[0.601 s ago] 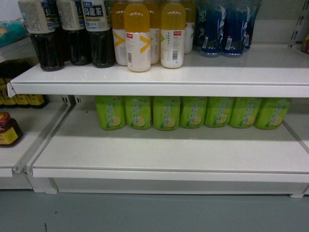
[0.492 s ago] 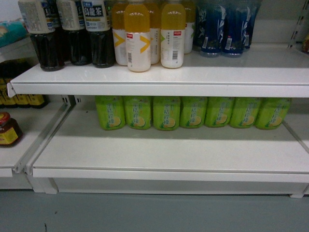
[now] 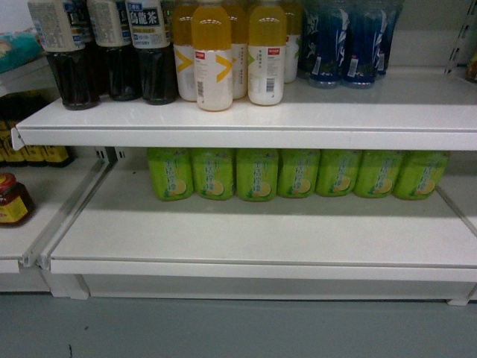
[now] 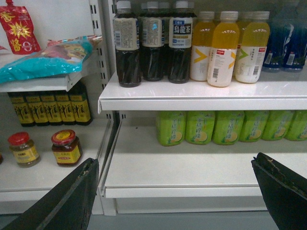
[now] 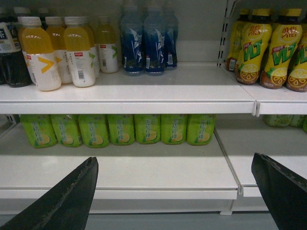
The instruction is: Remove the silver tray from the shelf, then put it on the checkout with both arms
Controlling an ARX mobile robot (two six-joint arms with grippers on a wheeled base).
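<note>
Nothing shifted; left hand [image 4: 173,163], right hand [image 5: 173,160] gape, seemingly before shelf [image 3: 261,231].

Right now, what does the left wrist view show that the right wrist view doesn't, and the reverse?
Only the left wrist view shows two red-lidded jars, a red pouch and a teal packet on the neighbouring shelves. Only the right wrist view shows yellow lemon-label bottles on the shelf to the right. Both show the orange bottles, blue bottles, green cartons and an open end effector. Neither shows a silver tray.
</note>
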